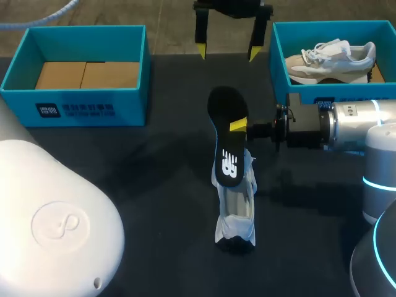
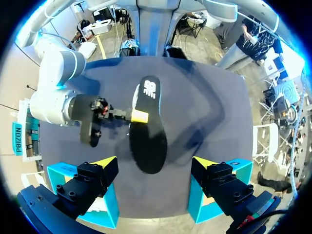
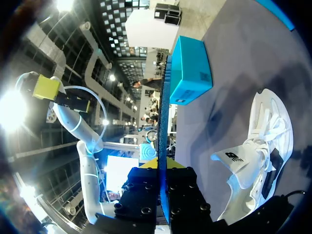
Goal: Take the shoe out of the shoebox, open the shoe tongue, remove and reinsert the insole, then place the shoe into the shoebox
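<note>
Holds the black insole [image 1: 226, 133] by its side edge in the right gripper [image 1: 239, 126], clenched on it, well above the white shoe [image 1: 236, 210] lying on the desk [image 1: 148, 179]. Runs lengthwise almost in line with the shoe, logo end over the shoe opening, other end pointing away. Needs, probably, only lowering and sliding along this axis. Shows the left gripper [image 1: 228, 52] released, well apart past the far end

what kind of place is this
Probably a robot test bench for shoe handling: two teal shoeboxes on a dark table, a white shoe on it, and the right gripper shut on a black insole while the left gripper hangs open.
</note>
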Robot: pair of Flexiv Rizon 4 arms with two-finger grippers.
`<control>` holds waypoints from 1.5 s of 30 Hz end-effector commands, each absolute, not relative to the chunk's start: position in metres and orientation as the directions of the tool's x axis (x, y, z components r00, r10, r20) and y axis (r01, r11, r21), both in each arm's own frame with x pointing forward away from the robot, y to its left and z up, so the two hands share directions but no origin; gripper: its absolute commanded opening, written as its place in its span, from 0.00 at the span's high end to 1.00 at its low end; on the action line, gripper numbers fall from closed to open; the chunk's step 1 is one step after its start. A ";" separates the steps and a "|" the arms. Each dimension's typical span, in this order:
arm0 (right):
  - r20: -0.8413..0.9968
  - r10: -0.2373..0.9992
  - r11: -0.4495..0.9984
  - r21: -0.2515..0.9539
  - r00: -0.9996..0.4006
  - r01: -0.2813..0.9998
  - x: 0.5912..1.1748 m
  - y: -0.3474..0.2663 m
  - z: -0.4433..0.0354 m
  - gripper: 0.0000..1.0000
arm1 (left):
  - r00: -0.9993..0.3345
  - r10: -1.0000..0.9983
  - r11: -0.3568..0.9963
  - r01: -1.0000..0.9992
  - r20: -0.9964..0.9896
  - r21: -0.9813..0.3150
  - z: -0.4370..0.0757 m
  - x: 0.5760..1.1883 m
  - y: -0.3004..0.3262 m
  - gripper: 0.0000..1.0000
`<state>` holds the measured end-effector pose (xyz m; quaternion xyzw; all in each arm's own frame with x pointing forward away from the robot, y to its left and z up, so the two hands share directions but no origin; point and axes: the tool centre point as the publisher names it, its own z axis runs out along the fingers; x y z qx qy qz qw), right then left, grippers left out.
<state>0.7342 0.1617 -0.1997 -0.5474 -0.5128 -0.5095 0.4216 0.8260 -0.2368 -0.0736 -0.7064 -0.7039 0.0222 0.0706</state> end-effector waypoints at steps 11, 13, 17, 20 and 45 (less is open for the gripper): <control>0.990 0.137 -0.117 0.060 -0.044 0.991 0.734 0.163 -0.199 1.00 | 0.007 0.930 -0.011 1.000 -0.368 -0.011 -0.064 0.811 -0.209 0.00; 0.990 0.137 -0.117 0.060 -0.044 0.991 0.734 0.163 -0.199 1.00 | 0.033 0.891 -0.016 0.999 -0.453 0.042 -0.063 0.808 -0.202 0.00; 0.990 0.137 -0.117 0.060 -0.044 0.991 0.734 0.163 -0.199 1.00 | 0.024 0.788 0.029 0.997 -0.615 0.077 -0.070 0.807 -0.192 0.00; 0.990 0.137 -0.117 0.060 -0.044 0.991 0.734 0.163 -0.199 1.00 | 0.023 0.708 0.038 0.997 -0.706 0.071 -0.077 0.806 -0.188 0.00; 0.990 0.137 -0.117 0.060 -0.044 0.991 0.734 0.163 -0.199 1.00 | 0.015 0.172 0.033 0.999 -0.985 0.021 -0.092 0.800 -0.161 0.00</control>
